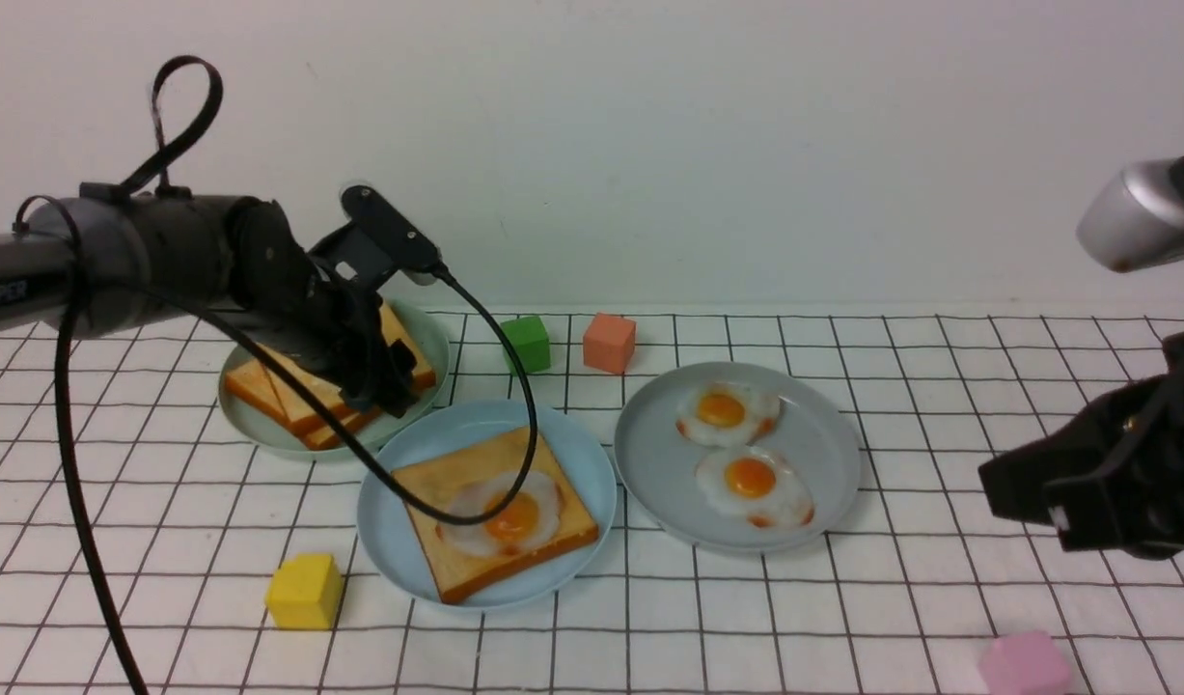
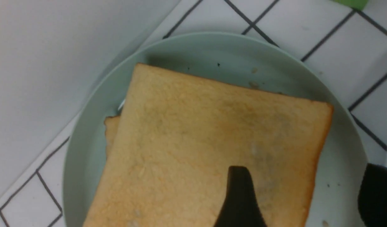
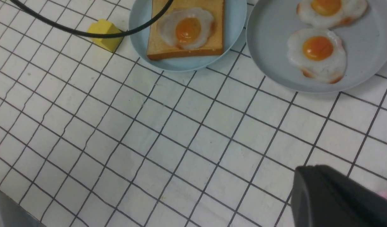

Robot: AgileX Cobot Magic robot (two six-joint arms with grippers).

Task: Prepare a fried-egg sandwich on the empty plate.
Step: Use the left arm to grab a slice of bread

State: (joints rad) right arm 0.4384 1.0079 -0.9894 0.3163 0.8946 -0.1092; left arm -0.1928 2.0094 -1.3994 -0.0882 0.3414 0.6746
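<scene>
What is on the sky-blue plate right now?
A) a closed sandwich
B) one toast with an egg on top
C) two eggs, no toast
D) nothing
B: the plate holds a single toast with an egg lying uncovered on it.

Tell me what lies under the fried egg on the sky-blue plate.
A single toast slice lies under the fried egg, flat on the sky-blue plate. Whatever sits beneath the toast is hidden.
</scene>
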